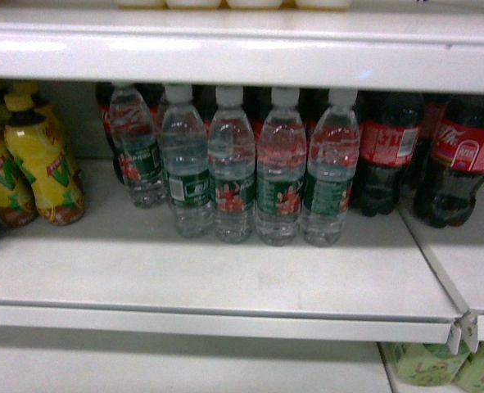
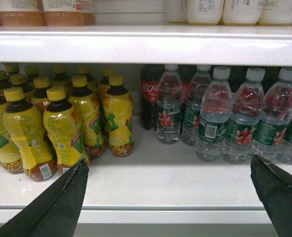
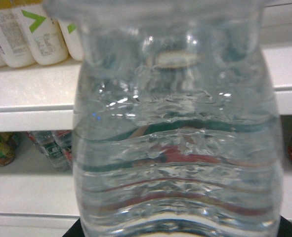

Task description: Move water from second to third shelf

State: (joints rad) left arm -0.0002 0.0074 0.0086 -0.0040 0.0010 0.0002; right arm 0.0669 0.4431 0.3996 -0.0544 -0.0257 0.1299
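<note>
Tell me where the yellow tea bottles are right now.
The yellow tea bottles crowd the left of the shelf in the left wrist view, beside the cola bottle and water bottles.

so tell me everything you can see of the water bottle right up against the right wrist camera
The water bottle fills the right wrist view: clear ribbed plastic, full of water, with green and red label colours showing through its wall. It stands upright, its cap and base out of frame. Dark corners at the bottom edge suggest it sits in the right gripper, though the fingers are barely visible. White shelves lie behind it.
</note>
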